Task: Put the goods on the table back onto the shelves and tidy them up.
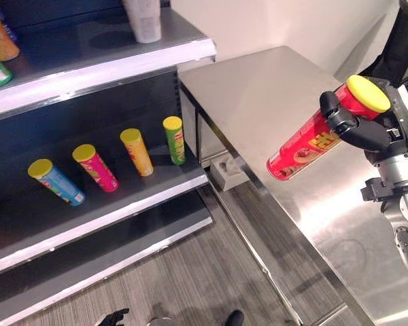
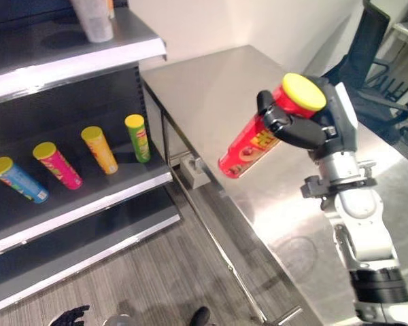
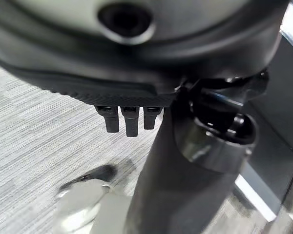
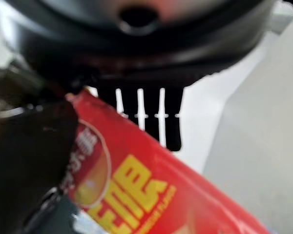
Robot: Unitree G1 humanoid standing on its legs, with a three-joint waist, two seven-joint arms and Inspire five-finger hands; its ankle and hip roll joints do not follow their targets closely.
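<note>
The right hand (image 2: 306, 129) held a tilted red can (image 2: 258, 146) in curled fingers above the table (image 2: 211, 81); the left hand's (image 3: 129, 119) fingers hung relaxed.

Bright, even indoor light from above. Soft glare patches on the steel counter (image 1: 272, 95) and white shelf edges (image 1: 102, 71). Deep shade under the shelves. Wrist views blurred close up, especially the red can (image 4: 151, 195).

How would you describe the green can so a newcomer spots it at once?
Find the dark shelf beside the steel table. Four yellow-lidded cans stand in a row on its middle level; the green can is the one nearest the table, beside the orange can.
</note>
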